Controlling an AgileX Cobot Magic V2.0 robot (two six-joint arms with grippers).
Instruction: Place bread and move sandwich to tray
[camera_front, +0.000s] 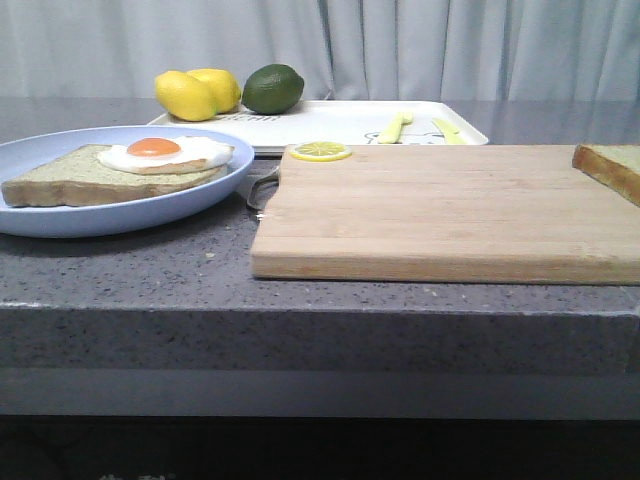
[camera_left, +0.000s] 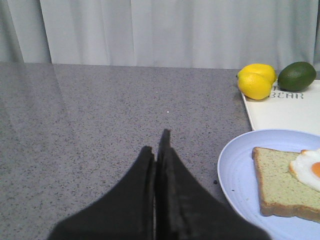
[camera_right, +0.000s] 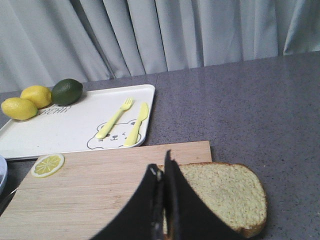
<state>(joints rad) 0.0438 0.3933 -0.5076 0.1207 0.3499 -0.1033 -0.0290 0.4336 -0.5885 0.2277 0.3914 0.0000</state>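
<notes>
The bread (camera_front: 610, 165) lies flat on the right end of the wooden cutting board (camera_front: 440, 215), partly over its edge. In the right wrist view my right gripper (camera_right: 161, 165) is shut and empty, hovering over the bread's (camera_right: 220, 192) near left part. The light-blue plate (camera_front: 60, 215) at left holds one toast slice (camera_front: 110, 178) with a fried egg (camera_front: 165, 152) on top, uncovered. My left gripper (camera_left: 157, 140) is shut and empty over bare counter, left of the plate (camera_left: 240, 170). The white tray (camera_front: 340, 120) stands behind the board. Neither gripper shows in the front view.
Two lemons (camera_front: 200, 93) and an avocado (camera_front: 272, 88) sit at the tray's left end. A yellow fork (camera_right: 115, 117) and knife (camera_right: 136, 125) lie on the tray. A lemon slice (camera_front: 320, 151) rests on the board's far left corner. Grey curtains hang behind.
</notes>
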